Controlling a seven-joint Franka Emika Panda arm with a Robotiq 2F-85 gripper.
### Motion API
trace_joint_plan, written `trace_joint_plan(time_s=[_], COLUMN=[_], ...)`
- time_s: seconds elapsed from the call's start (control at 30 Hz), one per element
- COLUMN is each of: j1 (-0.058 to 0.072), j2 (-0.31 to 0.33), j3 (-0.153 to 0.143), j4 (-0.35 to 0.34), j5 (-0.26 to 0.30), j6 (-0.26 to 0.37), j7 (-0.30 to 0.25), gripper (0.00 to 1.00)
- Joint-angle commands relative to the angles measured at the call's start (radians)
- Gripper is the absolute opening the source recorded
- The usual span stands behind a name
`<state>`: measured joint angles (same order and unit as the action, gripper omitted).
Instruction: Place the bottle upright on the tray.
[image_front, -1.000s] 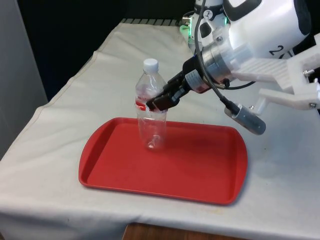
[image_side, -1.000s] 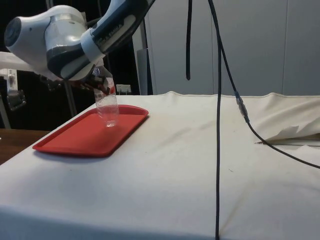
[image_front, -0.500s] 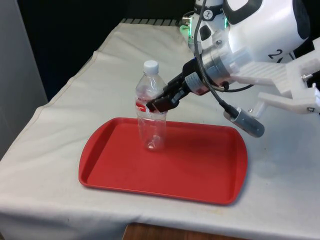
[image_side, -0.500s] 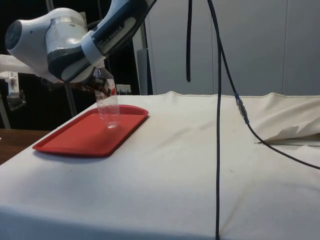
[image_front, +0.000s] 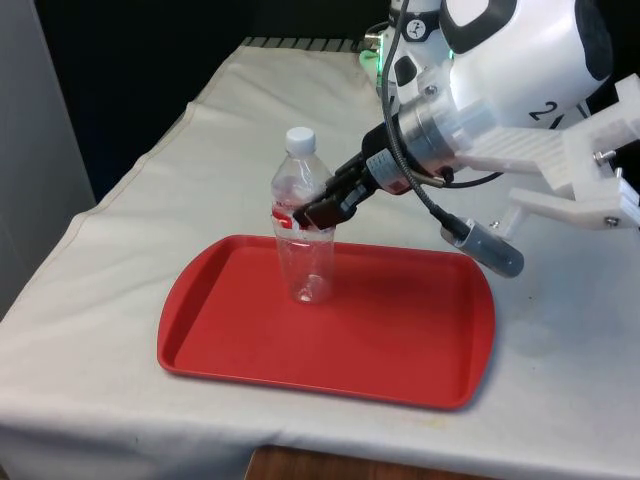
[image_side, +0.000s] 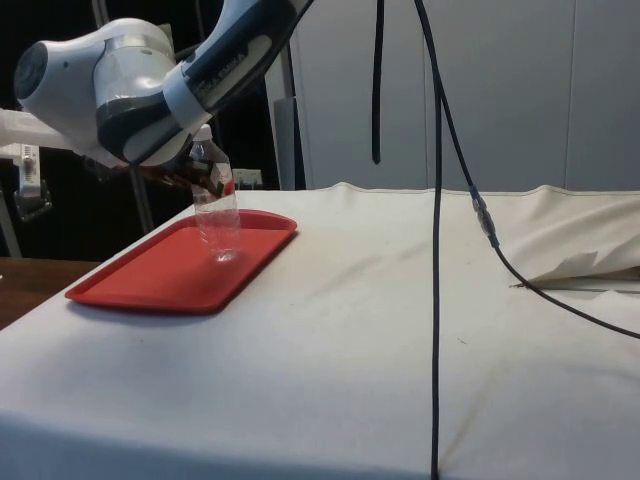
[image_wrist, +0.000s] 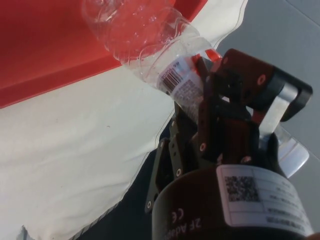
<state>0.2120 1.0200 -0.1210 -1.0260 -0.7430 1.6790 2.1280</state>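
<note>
A clear plastic bottle (image_front: 304, 250) with a white cap and a red-and-white label stands upright, its base on or just above the red tray (image_front: 400, 340) in the tray's left half as the front view shows it. My gripper (image_front: 312, 214) is shut on the bottle at its label, reaching in from the front view's right. From the side, the bottle (image_side: 217, 218) stands near the far end of the tray (image_side: 150, 280), with the gripper (image_side: 203, 182) around its upper part. In the wrist view the fingers (image_wrist: 220, 107) clamp the labelled section of the bottle (image_wrist: 145, 37).
The tray lies near the table's front edge in the front view, with bare white cloth (image_front: 230, 130) around it. A black cable (image_side: 437, 250) hangs down in the side view, and another runs across the cloth at the right.
The bottle has sunk slightly toward the tray floor and stands about as straight as before. The arm has shifted a little with it, the gripper still shut on the label.
</note>
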Motion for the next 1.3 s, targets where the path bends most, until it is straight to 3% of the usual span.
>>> trace_joint_plan(time_s=[0.0, 0.13, 0.33, 0.57, 0.6, 0.67, 0.77, 1.27], j1=[-0.007, -0.001, -0.003, -0.002, -0.002, -0.002, -0.001, -0.001], j2=[-0.001, 0.000, 0.000, 0.001, 0.001, 0.001, 0.000, 0.000], j3=[0.009, 0.001, 0.004, 0.004, 0.004, 0.004, 0.002, 0.004], j4=[-0.001, 0.001, 0.002, 0.002, 0.002, 0.003, 0.001, 0.003], j5=[0.011, 0.000, 0.000, -0.003, -0.003, -0.004, -0.006, -0.004], j6=[0.016, -0.002, 0.000, -0.004, -0.005, -0.005, -0.009, -0.010], j7=[0.003, 0.000, 0.001, 0.000, 0.000, 0.000, 0.000, 0.000], gripper=[0.14, 0.14, 0.15, 0.48, 0.55, 0.79, 0.97, 1.00])
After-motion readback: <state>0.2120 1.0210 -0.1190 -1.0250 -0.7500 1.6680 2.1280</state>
